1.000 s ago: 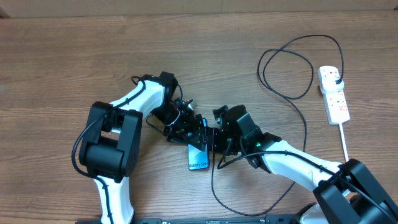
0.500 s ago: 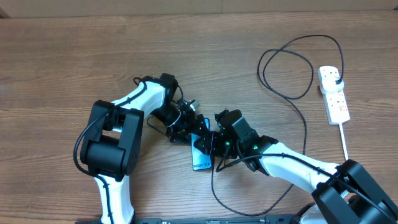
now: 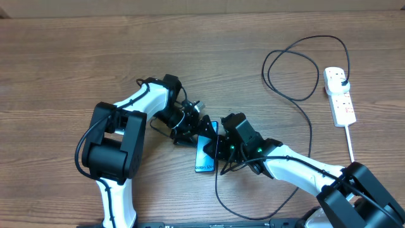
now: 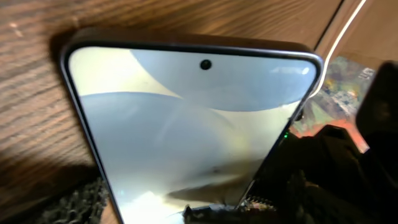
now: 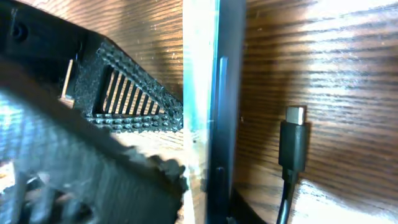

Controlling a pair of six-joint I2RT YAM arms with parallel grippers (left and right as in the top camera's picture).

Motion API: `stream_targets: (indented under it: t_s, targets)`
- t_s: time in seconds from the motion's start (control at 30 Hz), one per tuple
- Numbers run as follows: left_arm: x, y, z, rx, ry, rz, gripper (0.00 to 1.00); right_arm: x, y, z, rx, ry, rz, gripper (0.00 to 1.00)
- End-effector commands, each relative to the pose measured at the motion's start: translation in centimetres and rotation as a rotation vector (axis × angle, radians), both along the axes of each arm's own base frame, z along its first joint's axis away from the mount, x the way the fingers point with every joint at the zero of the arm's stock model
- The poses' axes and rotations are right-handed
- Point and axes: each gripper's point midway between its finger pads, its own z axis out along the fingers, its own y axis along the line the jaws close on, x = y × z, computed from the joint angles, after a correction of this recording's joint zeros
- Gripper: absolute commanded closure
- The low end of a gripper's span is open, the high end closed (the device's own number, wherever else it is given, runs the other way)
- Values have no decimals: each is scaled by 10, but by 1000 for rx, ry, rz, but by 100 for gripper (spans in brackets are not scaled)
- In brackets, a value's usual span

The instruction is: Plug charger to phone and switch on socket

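The phone [image 3: 205, 155] lies near the table's middle, its light screen [image 4: 186, 124] filling the left wrist view. My left gripper [image 3: 192, 126] stands open at the phone's top end, one ribbed pad [image 4: 78, 202] just beside its left edge. My right gripper [image 3: 218, 149] is shut on the phone, which shows edge-on [image 5: 219, 93] against a textured finger [image 5: 124, 124]. The charger [image 3: 310, 126] loops across the table from its black plug [image 3: 342, 77] in the white socket [image 3: 338, 95]. Its connector tip [image 5: 295, 116] lies loose on the wood to the right of the phone, apart from it.
The socket's thick white cord [image 3: 350, 142] runs down toward the front right. A slack loop of the black cable [image 3: 221, 196] lies in front of the right arm. Both arms crowd the middle of the wooden table [image 3: 76, 57].
My right gripper has shut on the phone's right side. My left gripper has opened wider off it. The phone has shifted slightly right and turned a little.
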Motion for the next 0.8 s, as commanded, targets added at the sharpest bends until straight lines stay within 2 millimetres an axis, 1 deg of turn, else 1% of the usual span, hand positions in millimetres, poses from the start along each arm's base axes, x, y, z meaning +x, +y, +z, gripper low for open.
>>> stream_targets:
  t_s: [0.0,0.13,0.43,0.53,0.63,0.77]
  targets:
    - [-5,-2,-4,-13,5,-18,1,-2,-1,-3,-13,5,-3,83]
    - [-5,-2,-4,-14,4,-18,0,-1,-5,-6,-33,6,-14,92]
    - [-4,-2,-4,-12,-4,-23,0,1,-6,-7,-42,-1,-22,96]
    - [-3,0,-4,-20,-10,-24,0,-5,-2,-5,-13,33,-10,96]
    - [-2,-3,3,-83,-24,-30,0,-13,8,3,56,68,38,96]
    - [-1,-10,23,-239,-43,-31,0,-10,18,20,167,64,86,96]
